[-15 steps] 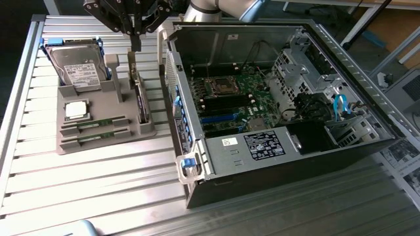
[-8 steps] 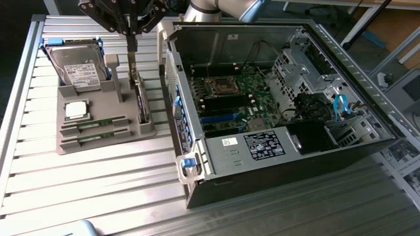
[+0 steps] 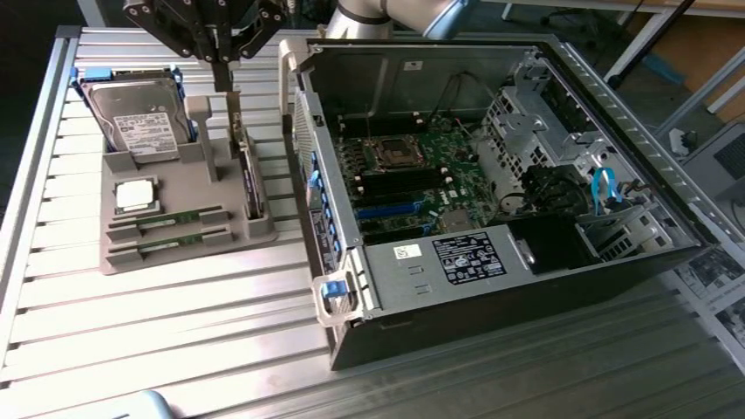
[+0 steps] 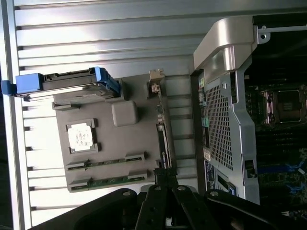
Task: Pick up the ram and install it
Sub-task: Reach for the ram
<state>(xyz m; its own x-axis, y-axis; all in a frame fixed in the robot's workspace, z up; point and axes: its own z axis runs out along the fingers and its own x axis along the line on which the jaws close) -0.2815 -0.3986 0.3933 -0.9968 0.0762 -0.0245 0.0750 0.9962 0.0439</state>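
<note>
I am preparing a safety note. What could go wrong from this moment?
1. The gripper, shut, hangs close by the upright card in the gray holder; it might knock it.
2. One ram stick lies close beside the other ram stick, so grasping one may disturb its neighbour.

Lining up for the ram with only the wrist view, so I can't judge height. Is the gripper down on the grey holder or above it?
Observer: Above it. In the exterior view the gripper hangs shut over the far end of the grey holder, clear of both ram sticks.
Operator: Anything loose over the motherboard?
Observer: A blue cable loops at the exterior view's right end of the case, off the motherboard.
Operator: What's the blue-framed thing on the holder?
Observer: A hard drive, leaning in its cradle with its white label facing up.
</note>
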